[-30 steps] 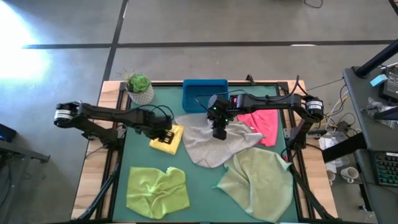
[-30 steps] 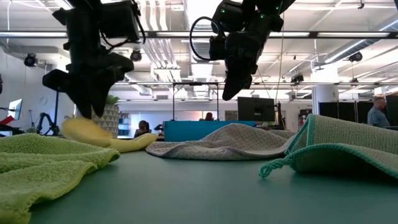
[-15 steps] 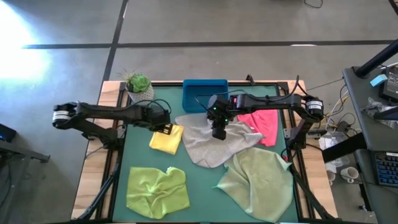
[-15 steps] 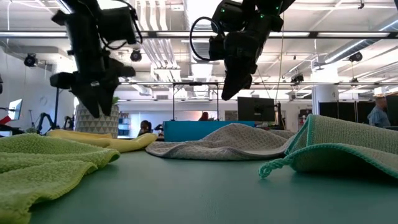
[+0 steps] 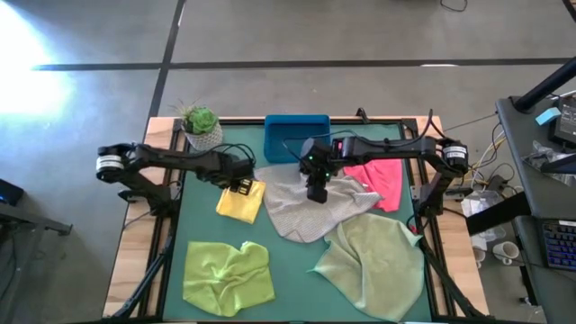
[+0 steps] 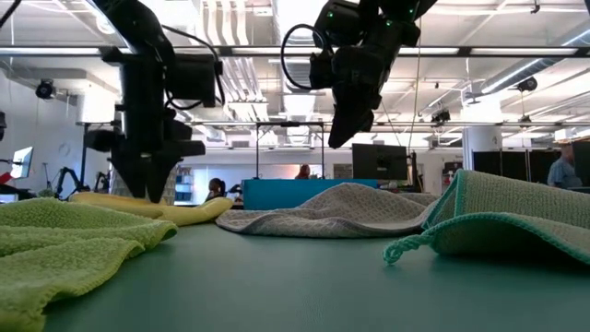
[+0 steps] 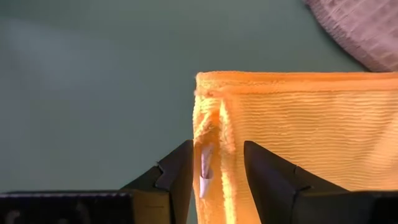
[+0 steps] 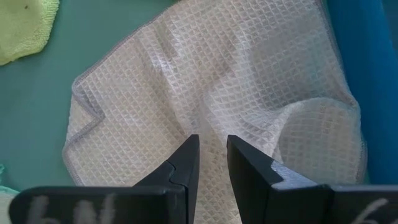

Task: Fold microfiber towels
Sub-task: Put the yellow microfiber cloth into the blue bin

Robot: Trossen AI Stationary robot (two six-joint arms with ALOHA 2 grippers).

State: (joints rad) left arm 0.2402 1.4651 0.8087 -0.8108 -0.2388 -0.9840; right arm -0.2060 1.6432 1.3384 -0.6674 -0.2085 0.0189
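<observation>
The folded yellow towel [image 5: 238,207] lies flat at the table's left centre. My left gripper [image 5: 241,187] points steeply down over its far edge, open. In the left wrist view its fingers stand on either side of the towel's seamed edge and white tag [image 7: 205,168]. The light grey towel [image 5: 301,216] lies rumpled mid-table. My right gripper [image 5: 317,191] hangs well above it, open by a narrow gap, with nothing between the fingers [image 8: 212,140]. The pink [image 5: 378,180], sage green [image 5: 373,261] and lime green [image 5: 227,274] towels lie spread on the table. My left gripper comes from above with one finger [image 7: 267,180] over the yellow towel and the other [image 7: 177,177] at its seamed edge [image 7: 214,124]. Whether the fingertips touch the cloth I cannot tell. The towel lies flat on the table.
A blue tray [image 5: 297,135] stands at the table's far edge, with a potted plant [image 5: 200,126] at the far left corner. Bare green mat [image 5: 288,270] shows between the lime green and sage green towels.
My left gripper has moved toward the table's far edge, over the yellow towel's far edge, then come down close to it, tipping steeper. The towel's raised part has settled flat.
</observation>
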